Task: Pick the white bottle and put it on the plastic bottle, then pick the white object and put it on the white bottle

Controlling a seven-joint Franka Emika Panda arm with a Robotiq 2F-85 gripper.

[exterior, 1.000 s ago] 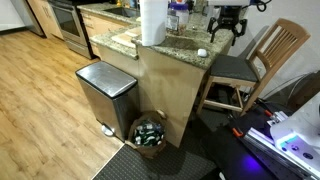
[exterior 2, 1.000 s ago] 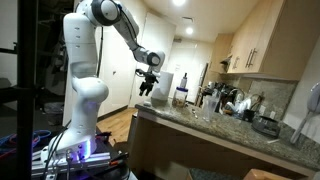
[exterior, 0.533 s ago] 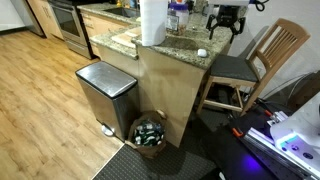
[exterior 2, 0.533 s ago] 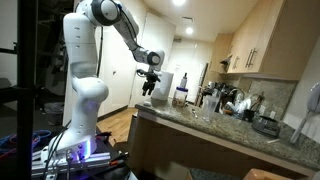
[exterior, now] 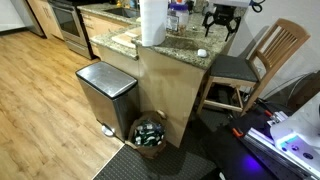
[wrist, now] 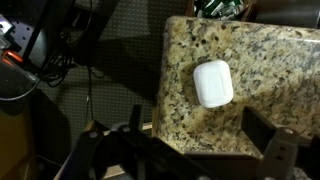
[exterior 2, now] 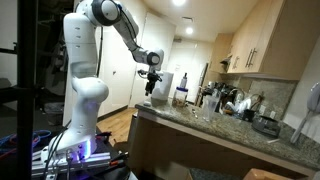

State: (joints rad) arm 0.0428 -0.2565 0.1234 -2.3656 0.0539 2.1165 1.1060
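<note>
A white Franka arm [exterior 2: 90,60] reaches from its stand over a speckled granite counter [exterior: 185,45] in a home kitchen. In an exterior view the peninsula's wooden side faces the near floor. A slatted wooden chair [exterior: 270,50] stands at the counter's right end.

On the floor against the counter's near side sits a stainless steel bin [exterior: 105,95] with its flat lid shut, so its contents cannot be seen. Just right of it a round wicker basket [exterior: 150,147] stands open and holds a jumble of dark and green items, too small to identify.

On the counter's left part a tall white paper towel roll [exterior: 152,20] stands upright. Just right of it and farther back is a bottle with a blue top [exterior: 177,12]. What it holds cannot be told, and the white bottle cannot be picked out with certainty.

The gripper [exterior: 222,22] hangs above the counter's right end, released, its jaws spread wide and holding nothing. The wrist view confirms it: the gripper [wrist: 200,140] shows dark fingers [wrist: 275,148] well apart with nothing between them.

The white object [exterior: 202,53], a small rounded piece, lies alone on the granite near the counter's near right corner. It sits below and just left of the gripper and is touching neither finger. In the wrist view the white object [wrist: 212,83] rests flat on the stone close to the edge.
</note>
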